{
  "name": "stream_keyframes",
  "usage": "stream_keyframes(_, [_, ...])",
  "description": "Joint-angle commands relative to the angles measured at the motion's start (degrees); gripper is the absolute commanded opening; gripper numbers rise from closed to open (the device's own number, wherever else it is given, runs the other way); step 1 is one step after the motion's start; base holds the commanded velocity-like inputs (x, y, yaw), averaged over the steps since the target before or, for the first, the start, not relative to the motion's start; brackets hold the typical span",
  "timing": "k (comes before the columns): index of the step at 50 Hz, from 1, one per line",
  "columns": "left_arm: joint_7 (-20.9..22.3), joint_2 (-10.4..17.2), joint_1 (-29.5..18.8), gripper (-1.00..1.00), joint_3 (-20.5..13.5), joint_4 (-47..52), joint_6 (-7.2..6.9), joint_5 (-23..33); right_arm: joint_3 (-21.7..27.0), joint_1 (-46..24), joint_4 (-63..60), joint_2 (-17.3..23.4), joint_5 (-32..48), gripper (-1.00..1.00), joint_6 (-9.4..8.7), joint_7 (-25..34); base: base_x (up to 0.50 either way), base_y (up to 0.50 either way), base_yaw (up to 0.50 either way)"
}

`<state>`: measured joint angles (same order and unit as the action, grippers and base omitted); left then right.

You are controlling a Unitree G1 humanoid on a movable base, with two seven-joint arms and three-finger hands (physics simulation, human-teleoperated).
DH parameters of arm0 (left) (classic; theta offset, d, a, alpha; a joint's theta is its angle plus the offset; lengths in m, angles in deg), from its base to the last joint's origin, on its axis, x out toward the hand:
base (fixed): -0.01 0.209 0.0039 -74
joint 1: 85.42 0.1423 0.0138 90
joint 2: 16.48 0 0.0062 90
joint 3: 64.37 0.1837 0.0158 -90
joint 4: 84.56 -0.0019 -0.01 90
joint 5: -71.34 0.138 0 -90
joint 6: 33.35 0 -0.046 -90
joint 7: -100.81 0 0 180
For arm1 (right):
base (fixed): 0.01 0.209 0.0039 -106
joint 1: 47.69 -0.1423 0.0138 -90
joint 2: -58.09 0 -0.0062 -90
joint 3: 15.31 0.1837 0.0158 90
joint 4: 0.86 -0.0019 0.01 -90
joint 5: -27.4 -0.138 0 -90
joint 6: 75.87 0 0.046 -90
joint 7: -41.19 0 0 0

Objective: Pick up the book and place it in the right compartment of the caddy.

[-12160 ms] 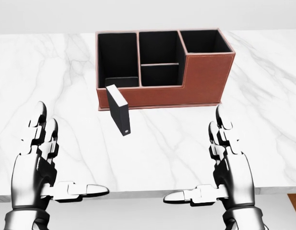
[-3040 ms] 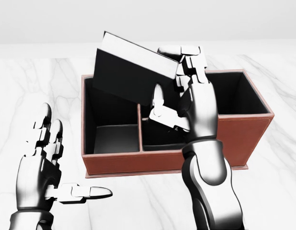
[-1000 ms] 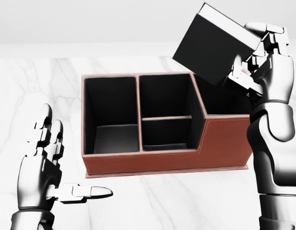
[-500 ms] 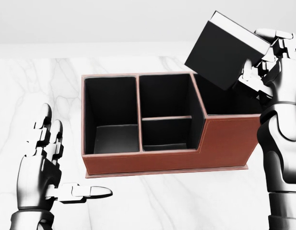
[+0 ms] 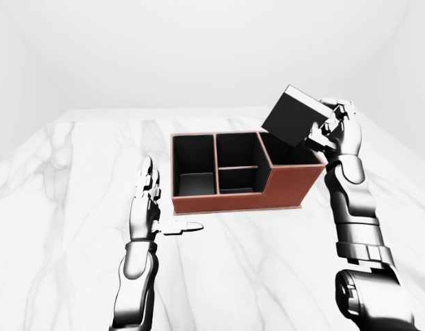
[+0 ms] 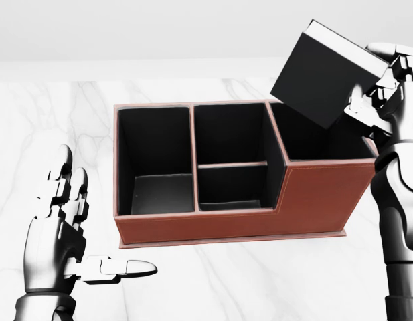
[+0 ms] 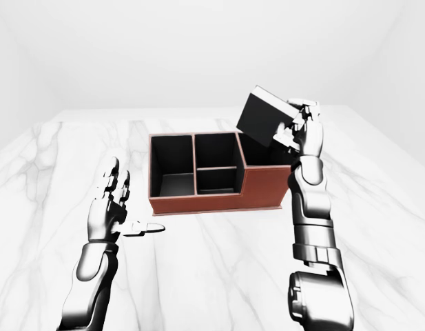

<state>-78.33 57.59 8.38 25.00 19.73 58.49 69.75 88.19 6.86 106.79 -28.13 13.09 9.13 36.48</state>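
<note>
The black book (image 6: pixel 326 75) is tilted and held in the air above the right compartment (image 6: pixel 320 139) of the brown caddy (image 6: pixel 306 200). My right hand (image 6: pixel 379 83) is shut on the book's right edge, at the upper right of the head view. The book's lower corner hangs just over the compartment's rim. My left hand (image 6: pixel 72 221) is open and empty, held above the table to the lower left of the caddy. The caddy's left compartment (image 6: pixel 156 160) and two middle compartments (image 6: pixel 229 157) hold nothing.
The caddy stands on a white marble table (image 5: pixel 74 179) that stretches wide to the left and right in the eye views. A plain white wall (image 5: pixel 198 48) rises beyond the table's top edge.
My right hand has carried the book further right and slightly down, still over the right compartment. The left hand has not moved.
</note>
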Motion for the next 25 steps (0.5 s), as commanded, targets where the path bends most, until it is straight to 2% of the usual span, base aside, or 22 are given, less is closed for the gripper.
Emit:
stream_keyframes(1, [-0.1, 0.0, -0.1, 1.00, 0.0, -0.3, 0.13, 0.0, 0.9, -0.8, 0.4, 0.8, -2.1, -1.00, 0.00, -0.1, 0.00, 0.00, 0.00])
stream_keyframes(18, [-0.1, 0.0, 0.0, 1.00, 0.0, 0.4, -0.39, 0.0, 1.2, -1.0, 2.6, 1.8, -1.1, -1.00, 0.00, 0.6, 0.00, 0.00, 0.00])
stream_keyframes(25, [0.0, 0.0, -0.1, 1.00, -0.1, -0.5, 0.35, 0.0, 1.3, -0.6, 2.6, 1.8, -0.9, -1.00, 0.00, 0.8, 0.00, 0.00, 0.00])
